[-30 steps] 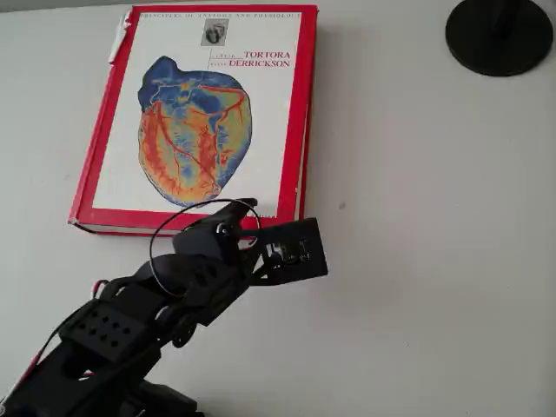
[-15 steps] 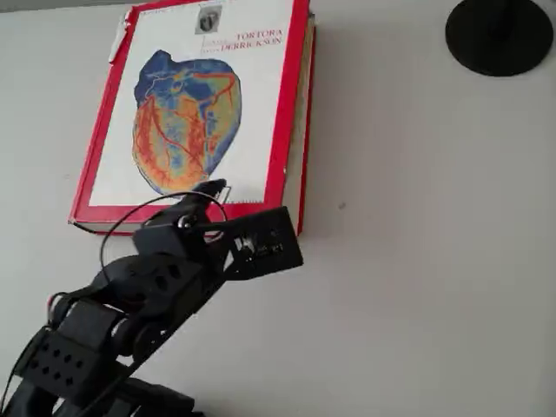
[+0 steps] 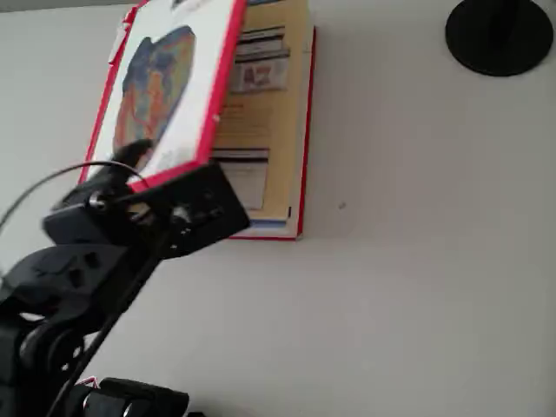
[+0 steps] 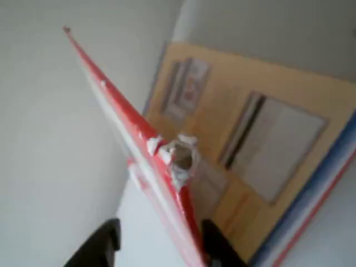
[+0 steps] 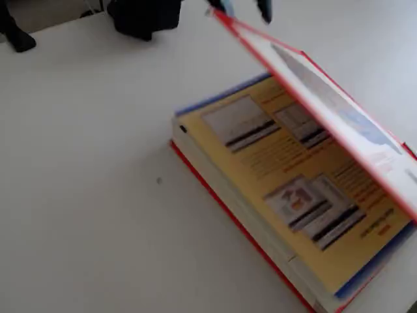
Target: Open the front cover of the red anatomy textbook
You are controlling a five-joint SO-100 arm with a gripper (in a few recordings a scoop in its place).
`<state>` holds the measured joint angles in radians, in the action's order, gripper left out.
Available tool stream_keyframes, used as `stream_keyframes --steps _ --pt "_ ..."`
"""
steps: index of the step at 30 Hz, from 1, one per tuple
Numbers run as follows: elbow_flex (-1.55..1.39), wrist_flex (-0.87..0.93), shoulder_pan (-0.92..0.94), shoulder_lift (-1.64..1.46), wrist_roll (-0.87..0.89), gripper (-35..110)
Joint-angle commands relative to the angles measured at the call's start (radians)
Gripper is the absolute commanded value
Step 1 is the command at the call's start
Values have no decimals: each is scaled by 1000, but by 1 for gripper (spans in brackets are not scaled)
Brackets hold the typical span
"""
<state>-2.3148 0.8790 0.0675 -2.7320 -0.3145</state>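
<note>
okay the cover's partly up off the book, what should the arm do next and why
Probably keep carrying the front cover over toward its hinge side, picture-left in the overhead view. The gripper straddles its near edge, and the cover stands steeply tilted above the red anatomy textbook, whose yellow endpaper already shows. Let go now and the cover may drop shut.

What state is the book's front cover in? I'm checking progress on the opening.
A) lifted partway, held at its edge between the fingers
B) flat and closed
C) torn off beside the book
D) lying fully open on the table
A: the cover stands tilted above the yellow endpaper, with the fingers on either side of its red edge in the wrist view.
</note>
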Motion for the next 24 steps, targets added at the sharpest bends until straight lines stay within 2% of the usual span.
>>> stream_keyframes --steps 1,14,24 --pt "255 95 -83 -12 9 20" --pt "545 144 -265 262 29 26" --pt "893 298 -376 492 23 32"
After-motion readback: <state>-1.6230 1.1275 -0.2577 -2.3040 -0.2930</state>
